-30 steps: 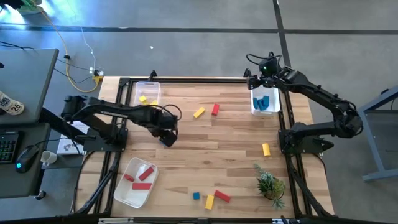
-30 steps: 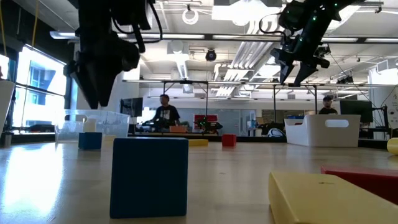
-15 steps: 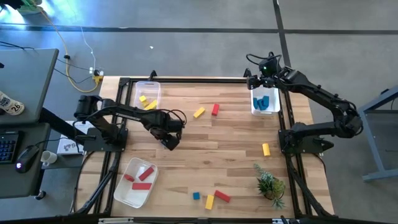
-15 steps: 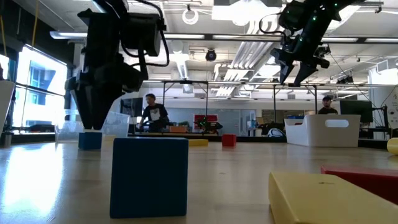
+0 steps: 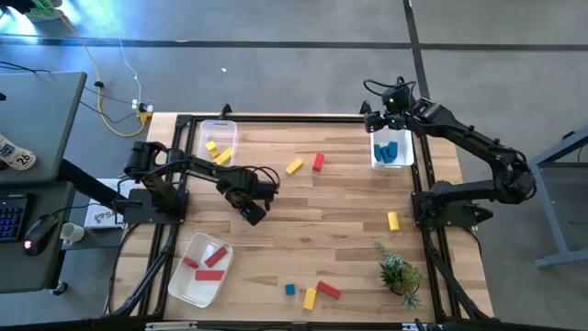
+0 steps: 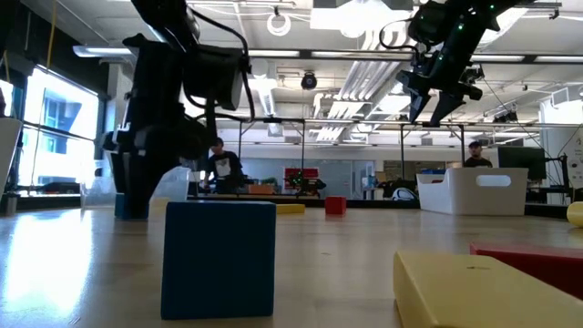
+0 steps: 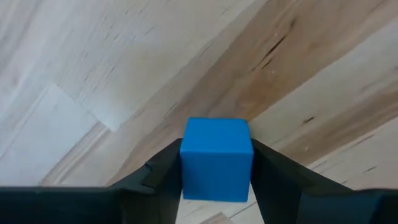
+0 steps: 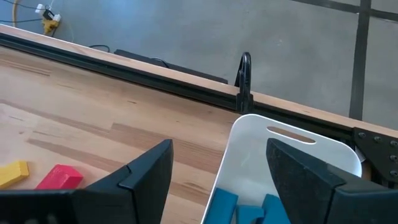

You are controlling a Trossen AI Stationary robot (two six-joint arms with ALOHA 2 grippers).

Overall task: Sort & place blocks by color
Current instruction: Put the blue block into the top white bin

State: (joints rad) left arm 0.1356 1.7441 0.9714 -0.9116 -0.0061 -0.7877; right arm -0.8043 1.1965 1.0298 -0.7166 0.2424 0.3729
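While the left gripper [image 7: 216,180] sits low on the table mid-left, its fingers [image 7: 158,180] flank a blue cube [image 7: 216,158] on both sides, seemingly closing for a pickup. Right gripper [image 8: 217,171]: jaws spread, empty, above the white bin [image 8: 292,140] of blue blocks [image 5: 390,150], likely this cube's destination.

A grey concrete floor [image 5: 276,28] surrounds the pale wooden table [image 5: 340,211]. A dark desk [image 5: 37,110] with a keyboard [image 5: 11,216] and mouse [image 5: 35,241] stands at one side. Beyond, the open room has ceiling lights [image 6: 278,23], a bright window [image 6: 55,128] and people seated at distant benches.
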